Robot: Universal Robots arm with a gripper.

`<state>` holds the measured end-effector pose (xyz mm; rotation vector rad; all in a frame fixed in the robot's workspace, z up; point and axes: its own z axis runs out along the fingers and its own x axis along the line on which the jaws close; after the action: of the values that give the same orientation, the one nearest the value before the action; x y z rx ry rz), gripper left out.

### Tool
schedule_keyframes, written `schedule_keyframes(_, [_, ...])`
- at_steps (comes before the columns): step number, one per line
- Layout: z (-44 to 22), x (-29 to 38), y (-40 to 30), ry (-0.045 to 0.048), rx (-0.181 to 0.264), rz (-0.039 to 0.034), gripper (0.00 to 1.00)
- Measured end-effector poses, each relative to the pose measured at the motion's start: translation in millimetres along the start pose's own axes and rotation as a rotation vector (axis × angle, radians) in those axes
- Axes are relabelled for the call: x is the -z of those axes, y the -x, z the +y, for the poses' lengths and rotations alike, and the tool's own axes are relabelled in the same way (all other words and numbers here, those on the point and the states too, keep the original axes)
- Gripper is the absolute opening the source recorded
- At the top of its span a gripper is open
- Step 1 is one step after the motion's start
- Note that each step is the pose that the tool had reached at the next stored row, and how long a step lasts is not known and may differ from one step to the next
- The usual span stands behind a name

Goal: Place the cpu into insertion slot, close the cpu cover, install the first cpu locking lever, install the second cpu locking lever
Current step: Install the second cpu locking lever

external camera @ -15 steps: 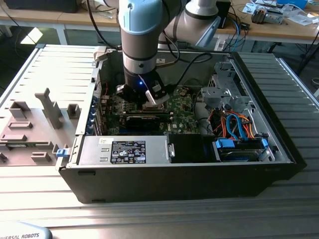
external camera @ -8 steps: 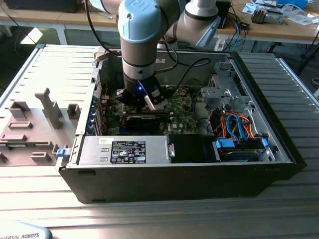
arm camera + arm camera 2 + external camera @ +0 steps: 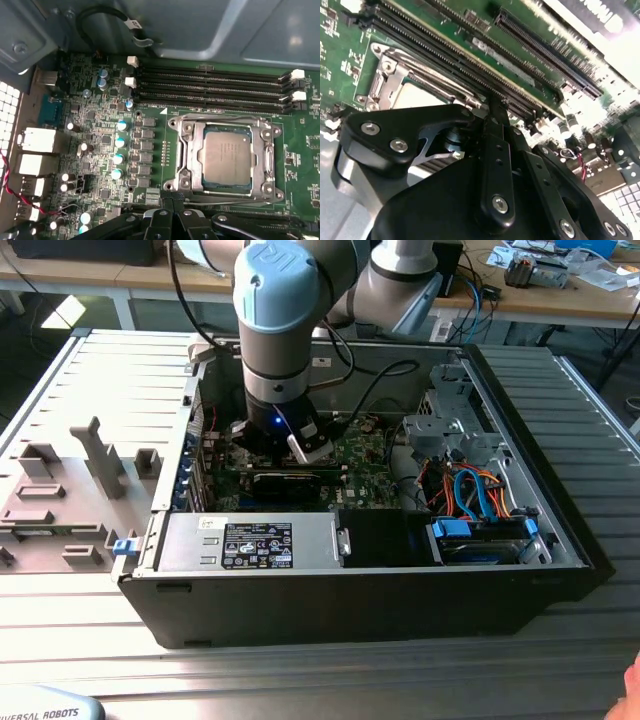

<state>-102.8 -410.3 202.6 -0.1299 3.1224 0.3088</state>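
Looking down with us, the cpu (image 3: 226,155) sits in the insertion slot (image 3: 186,156), the cpu cover (image 3: 270,161) down; our claw (image 3: 172,220) looks pinched narrow, empty.

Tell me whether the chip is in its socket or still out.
In. In the first wrist view the chip lies flat inside the socket, with the metal frame down around it.
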Motion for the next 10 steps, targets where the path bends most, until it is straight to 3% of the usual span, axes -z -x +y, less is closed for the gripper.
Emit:
schedule_keyframes(3, [5.1,-4.6,-0.5,0.0013,0.002,-0.0003,0.11])
schedule_keyframes(7, [6.4,-7.1,-0.9,0.0004,0.005,0.0007,0.11])
schedule_keyframes(9, [6.7,-7.3,-2.2,-0.0014,0.006,-0.0026,0.11])
schedule_keyframes(10, [7.1,-7.0,-3.4,-0.0070,0.006,-0.0059,0.11])
